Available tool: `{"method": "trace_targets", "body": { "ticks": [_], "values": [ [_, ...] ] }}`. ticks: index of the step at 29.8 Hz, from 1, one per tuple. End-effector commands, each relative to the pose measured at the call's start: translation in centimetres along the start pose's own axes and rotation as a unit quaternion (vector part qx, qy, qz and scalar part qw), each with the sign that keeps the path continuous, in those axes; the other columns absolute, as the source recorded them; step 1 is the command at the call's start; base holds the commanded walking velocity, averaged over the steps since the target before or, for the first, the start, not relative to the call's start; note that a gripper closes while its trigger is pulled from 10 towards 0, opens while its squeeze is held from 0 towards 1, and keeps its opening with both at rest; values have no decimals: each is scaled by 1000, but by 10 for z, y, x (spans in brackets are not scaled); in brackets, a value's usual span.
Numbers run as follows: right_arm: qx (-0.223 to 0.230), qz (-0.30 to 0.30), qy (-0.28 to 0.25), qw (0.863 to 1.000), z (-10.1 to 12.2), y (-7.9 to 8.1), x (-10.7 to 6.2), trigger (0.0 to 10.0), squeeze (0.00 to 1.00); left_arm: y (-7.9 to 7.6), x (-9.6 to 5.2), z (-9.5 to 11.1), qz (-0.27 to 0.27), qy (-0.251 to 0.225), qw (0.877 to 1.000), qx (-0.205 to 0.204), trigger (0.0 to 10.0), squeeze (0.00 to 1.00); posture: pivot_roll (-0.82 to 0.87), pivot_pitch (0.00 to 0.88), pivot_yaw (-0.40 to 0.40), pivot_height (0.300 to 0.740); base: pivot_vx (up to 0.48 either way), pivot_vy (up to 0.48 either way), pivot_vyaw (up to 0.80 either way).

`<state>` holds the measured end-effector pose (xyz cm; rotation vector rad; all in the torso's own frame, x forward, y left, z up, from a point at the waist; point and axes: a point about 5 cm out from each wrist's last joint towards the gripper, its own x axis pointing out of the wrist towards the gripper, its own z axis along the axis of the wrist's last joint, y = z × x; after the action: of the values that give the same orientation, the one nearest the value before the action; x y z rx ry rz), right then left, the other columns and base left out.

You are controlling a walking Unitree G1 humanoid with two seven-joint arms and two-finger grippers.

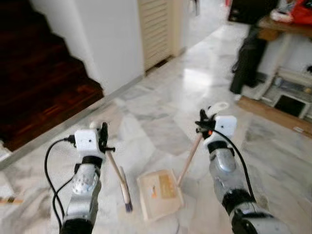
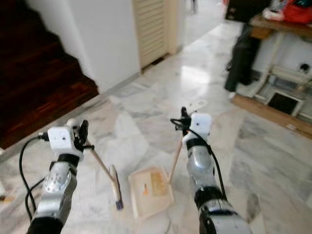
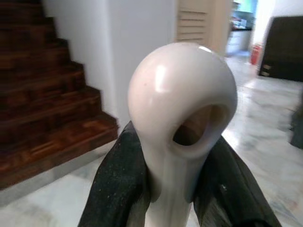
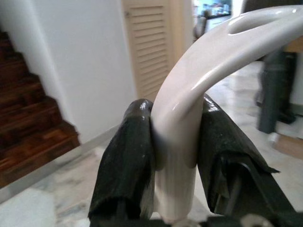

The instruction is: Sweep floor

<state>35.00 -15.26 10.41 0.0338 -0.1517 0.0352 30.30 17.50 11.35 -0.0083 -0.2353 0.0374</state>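
My left gripper (image 1: 103,138) is shut on the pale handle of a small broom (image 1: 118,176); its dark bristle head (image 1: 127,204) rests on the marble floor. The left wrist view has the handle's looped end (image 3: 182,109) pinched between the black fingers (image 3: 116,189). My right gripper (image 1: 203,123) is shut on the long wooden-and-white handle of a beige dustpan (image 1: 160,193), which lies flat on the floor just right of the bristles. In the right wrist view the curved white handle top (image 4: 189,90) sits clamped between both fingers (image 4: 125,161).
A dark wooden staircase (image 1: 39,87) rises at the left beside a white wall (image 1: 112,39) and louvred door (image 1: 155,29). A black bag (image 1: 246,61) and a low shelf unit (image 1: 292,92) stand at the right. Marble floor (image 1: 161,112) stretches ahead.
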Motion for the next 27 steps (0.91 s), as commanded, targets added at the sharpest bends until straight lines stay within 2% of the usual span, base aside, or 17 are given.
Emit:
{"method": "trace_targets", "body": {
  "ticks": [1, 11, 27],
  "values": [
    [7, 22, -22, 999, 11, 11, 7, 10000, 0, 3, 2, 6, 3, -21, 1000, 8, 10000, 0, -57, 0, 27, 740, 0, 0, 0],
    [15, 21, -18, 1000, 8, 9, 5, 10000, 0, 0, 3, 4, 1, -14, 1000, -7, 10000, 0, -65, 0, 30, 740, 0, 0, 0],
    [13, 28, -12, 999, 8, 11, 6, 10000, 0, 2, 2, 1, 4, -8, 1000, -3, 10000, 0, -61, 0, 30, 740, 0, 282, 0]
  ]
}}
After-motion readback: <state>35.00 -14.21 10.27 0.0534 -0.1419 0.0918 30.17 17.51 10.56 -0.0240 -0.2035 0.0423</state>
